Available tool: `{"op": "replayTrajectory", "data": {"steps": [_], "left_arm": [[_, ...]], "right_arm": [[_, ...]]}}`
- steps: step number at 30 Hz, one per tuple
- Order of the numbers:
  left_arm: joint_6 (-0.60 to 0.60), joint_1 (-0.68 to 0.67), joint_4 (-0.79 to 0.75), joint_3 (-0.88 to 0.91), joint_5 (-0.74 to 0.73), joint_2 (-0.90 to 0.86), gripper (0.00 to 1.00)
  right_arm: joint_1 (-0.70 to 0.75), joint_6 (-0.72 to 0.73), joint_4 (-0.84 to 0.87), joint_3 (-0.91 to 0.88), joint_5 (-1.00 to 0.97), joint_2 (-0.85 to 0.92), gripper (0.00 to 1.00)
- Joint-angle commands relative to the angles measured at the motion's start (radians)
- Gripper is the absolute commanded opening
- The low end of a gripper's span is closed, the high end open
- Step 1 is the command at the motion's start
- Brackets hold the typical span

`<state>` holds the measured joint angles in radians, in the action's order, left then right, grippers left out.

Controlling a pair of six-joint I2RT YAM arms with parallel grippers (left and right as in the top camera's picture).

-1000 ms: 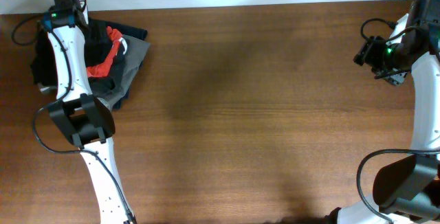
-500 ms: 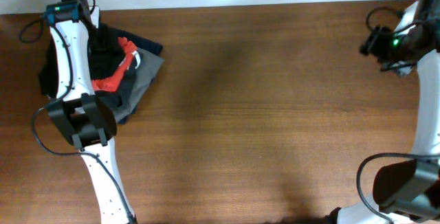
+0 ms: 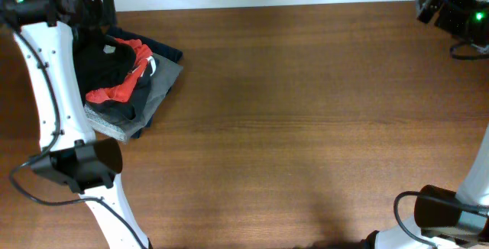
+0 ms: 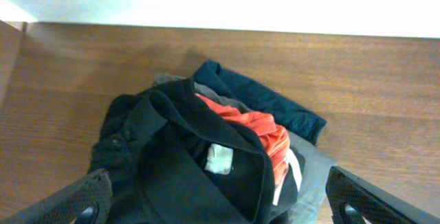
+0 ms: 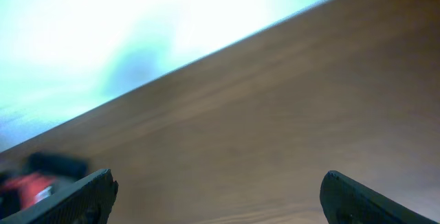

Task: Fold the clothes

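The black shirt [image 3: 103, 62] lies crumpled on top of a pile at the table's far left. In the left wrist view its small white tag [image 4: 220, 159] faces up on the black fabric [image 4: 172, 162]. My left gripper [image 3: 98, 8] is open and empty. It hangs above the pile's far edge, with the fingertips [image 4: 223, 207] spread wide on either side of the shirt and not touching it. My right gripper [image 3: 437, 4] is open and empty at the far right corner, with its fingertips [image 5: 223, 196] over bare wood.
Under the shirt lie a red garment [image 3: 122, 88] with white lettering, a grey folded garment [image 3: 157, 81] and a dark navy one [image 4: 268, 100]. The wooden table [image 3: 306, 127] ends at a white wall behind the pile. The pile shows small at the right wrist view's left edge [image 5: 31, 176].
The left arm has swung off the pile toward the left and risen, uncovering the clothes. The right gripper has moved up and back to the far right corner.
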<state>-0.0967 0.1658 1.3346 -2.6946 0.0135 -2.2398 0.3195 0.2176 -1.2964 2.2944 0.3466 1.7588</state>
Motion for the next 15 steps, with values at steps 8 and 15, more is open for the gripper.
{"op": "replayTrajectory", "data": {"steps": [8, 15], "left_arm": [[-0.006, 0.0, -0.002, 0.008, -0.014, -0.003, 0.99], [-0.006, 0.0, -0.002, 0.008, -0.014, -0.003, 0.99]], "right_arm": [[-0.149, -0.082, -0.014, 0.073, 0.286, -0.124, 0.99], [-0.322, -0.023, -0.014, 0.073, 0.297, -0.144, 0.99]]}}
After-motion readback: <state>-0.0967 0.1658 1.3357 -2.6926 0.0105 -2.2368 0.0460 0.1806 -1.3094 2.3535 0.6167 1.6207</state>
